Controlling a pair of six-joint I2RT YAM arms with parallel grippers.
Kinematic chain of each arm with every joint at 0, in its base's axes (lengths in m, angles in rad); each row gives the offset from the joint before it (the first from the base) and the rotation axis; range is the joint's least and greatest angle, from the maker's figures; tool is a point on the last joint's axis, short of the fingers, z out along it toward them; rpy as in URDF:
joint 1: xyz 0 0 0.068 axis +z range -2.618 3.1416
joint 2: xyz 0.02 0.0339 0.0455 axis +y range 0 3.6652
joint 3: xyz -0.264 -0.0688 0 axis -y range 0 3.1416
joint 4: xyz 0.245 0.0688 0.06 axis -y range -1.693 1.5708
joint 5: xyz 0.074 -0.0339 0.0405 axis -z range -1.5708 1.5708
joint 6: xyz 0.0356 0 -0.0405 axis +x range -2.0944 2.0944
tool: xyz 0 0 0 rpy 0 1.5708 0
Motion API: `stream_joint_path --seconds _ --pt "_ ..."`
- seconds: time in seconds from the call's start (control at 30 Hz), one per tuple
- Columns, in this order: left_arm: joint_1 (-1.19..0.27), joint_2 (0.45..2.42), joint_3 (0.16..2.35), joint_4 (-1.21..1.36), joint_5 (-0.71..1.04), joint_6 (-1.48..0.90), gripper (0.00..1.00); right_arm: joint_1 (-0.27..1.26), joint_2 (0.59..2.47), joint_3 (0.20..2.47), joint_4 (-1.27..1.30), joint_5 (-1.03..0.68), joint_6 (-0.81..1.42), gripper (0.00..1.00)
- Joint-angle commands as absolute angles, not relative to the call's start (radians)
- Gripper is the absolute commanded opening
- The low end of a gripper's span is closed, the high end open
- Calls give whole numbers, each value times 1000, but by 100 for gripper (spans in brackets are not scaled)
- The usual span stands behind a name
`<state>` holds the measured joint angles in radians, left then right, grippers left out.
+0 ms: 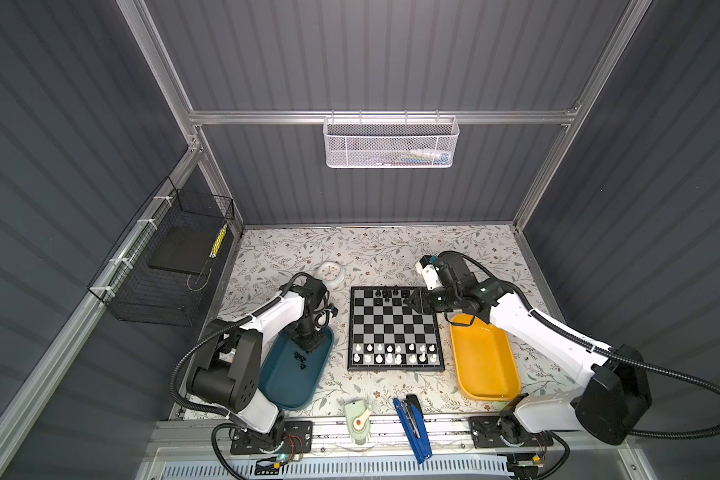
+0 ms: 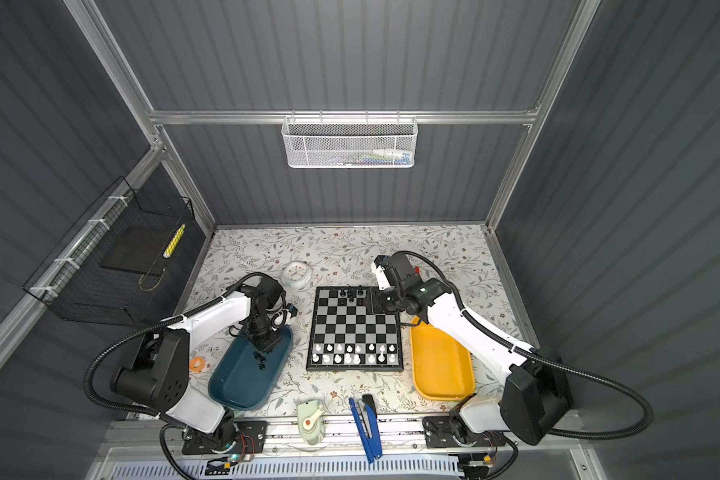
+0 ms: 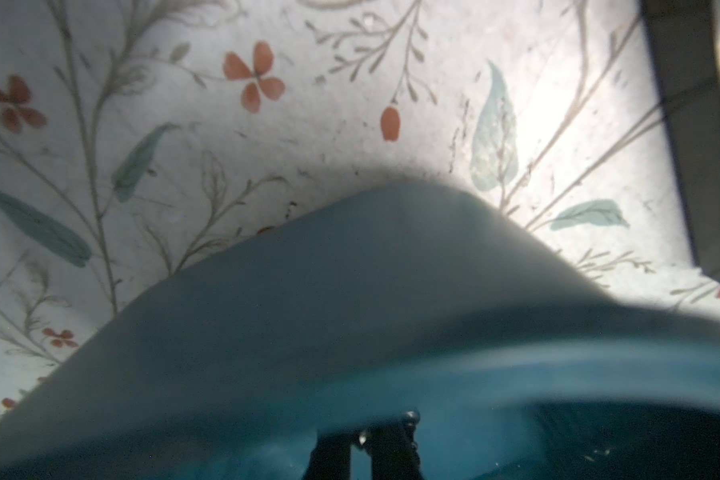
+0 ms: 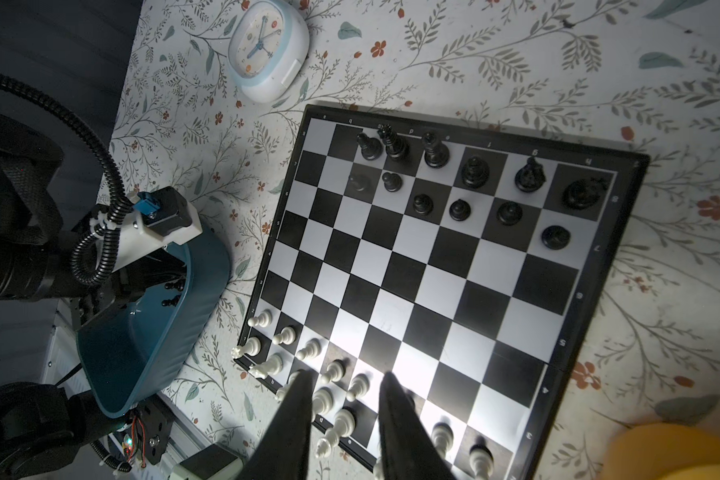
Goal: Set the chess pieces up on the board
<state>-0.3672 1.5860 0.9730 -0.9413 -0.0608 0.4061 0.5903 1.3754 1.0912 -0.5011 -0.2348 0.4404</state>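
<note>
Board (image 1: 395, 328) lies at the table's middle. White chess pieces (image 1: 393, 353) stand in two rows along its 6 o'clock edge. Black chess pieces (image 1: 387, 293) cluster along part of the 12 o'clock edge. A few loose black pieces (image 1: 300, 359) lie in the teal tray (image 1: 283, 384) at the board's 9 o'clock. The left gripper (image 1: 308, 343) reaches down into that tray, clenched; whether it pinches a piece cannot be told. The right gripper (image 4: 346, 376) hangs above the board's 1 o'clock corner, fingers apart, grasping nothing. A yellow tray (image 1: 485, 361) sits at 3 o'clock and an alarm clock (image 1: 330, 272) at 11.
</note>
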Motion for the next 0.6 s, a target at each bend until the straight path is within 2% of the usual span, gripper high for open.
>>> stream_joint_path --seconds 0.0,0.43,0.57 --pt "-372 1563 1007 -968 -63 384 3 586 1370 1086 -497 -269 419 30" --pt "-373 1536 1043 -1008 -85 404 3 588 1383 1100 -493 -325 403 30" --pt "-372 1536 1051 -1040 -109 415 3 593 1405 1109 -499 -389 394 30"
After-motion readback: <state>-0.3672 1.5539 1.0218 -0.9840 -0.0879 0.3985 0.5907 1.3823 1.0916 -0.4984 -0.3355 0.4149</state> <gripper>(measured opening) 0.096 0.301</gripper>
